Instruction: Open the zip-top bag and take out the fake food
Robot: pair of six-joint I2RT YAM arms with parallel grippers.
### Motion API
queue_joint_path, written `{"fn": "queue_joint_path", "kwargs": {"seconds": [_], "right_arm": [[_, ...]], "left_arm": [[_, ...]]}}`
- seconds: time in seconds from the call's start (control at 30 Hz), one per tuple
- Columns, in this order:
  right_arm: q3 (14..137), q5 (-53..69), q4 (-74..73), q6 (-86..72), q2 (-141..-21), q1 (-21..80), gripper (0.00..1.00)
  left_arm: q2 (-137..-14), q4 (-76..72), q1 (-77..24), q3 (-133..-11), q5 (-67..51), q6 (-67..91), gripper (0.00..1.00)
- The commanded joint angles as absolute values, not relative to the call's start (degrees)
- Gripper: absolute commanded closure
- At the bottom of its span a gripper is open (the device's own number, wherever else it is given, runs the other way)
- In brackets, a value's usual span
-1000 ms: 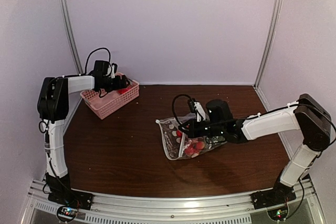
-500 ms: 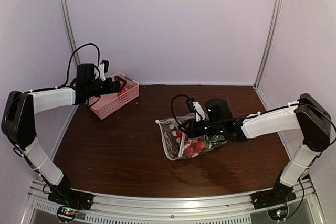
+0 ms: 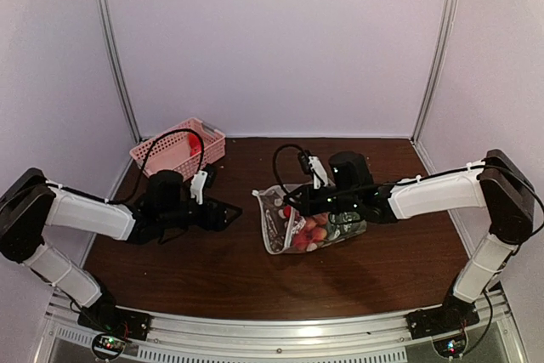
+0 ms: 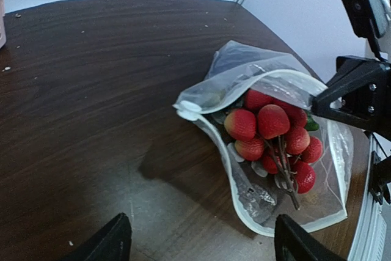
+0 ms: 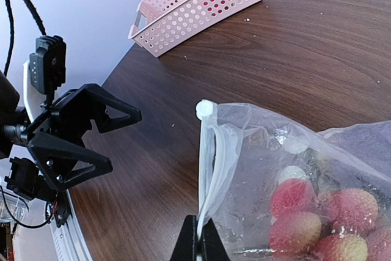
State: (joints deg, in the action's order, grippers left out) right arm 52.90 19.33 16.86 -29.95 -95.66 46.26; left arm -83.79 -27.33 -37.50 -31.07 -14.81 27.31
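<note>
Right gripper (image 5: 198, 241) pinches the bag (image 4: 244, 59) rim at the table (image 3: 212, 269) centre. Fruit (image 4: 272, 121) is inside, its rear pieces blurred by plastic. My left gripper (image 5: 126, 139), jaws wide, has left the far-left basket (image 3: 174, 155) and is now near the bag.

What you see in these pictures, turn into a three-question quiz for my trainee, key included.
1. True or false: the bunch of red balls lies inside the zip-top bag.
2. How many arms touch the bag? A none; B one; C both.
3. Fill in: the left fingers stand ____ and hold nothing.
Key: 1 true. 2 B: only the right fingers, shut on its white zip edge. 3 open.
</note>
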Motion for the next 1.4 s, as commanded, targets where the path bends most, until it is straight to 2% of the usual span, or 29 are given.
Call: {"fn": "queue_joint_path", "kwargs": {"seconds": [0.0, 0.4, 0.9, 1.03, 1.23, 1.37], "right_arm": [[54.05, 19.47, 16.55, -29.92, -96.41, 46.43, 1.00], [54.00, 19.37, 16.45, -30.22, -96.59, 46.49, 1.00], [53.79, 18.99, 16.83, -30.11, -97.10, 46.48, 1.00], [53.64, 19.04, 16.94, -30.15, -97.21, 46.44, 1.00], [53.36, 18.88, 16.64, -29.88, -97.05, 46.49, 1.00], [53.13, 18.67, 16.50, -29.64, -96.73, 46.41, 1.00]], "left_arm": [[-86.34, -38.58, -41.85, -30.07, -15.74, 28.91, 0.19], [-98.50, -41.60, -51.83, -37.86, -15.52, 30.16, 0.27], [-108.83, -39.43, -52.63, -44.96, -16.99, 33.45, 0.49], [-109.66, -37.03, -52.60, -46.08, -16.65, 33.43, 0.58], [-108.68, -35.72, -52.63, -46.59, -16.01, 33.52, 0.84], [-106.38, -32.88, -52.64, -46.39, -13.93, 33.40, 0.97]]}}
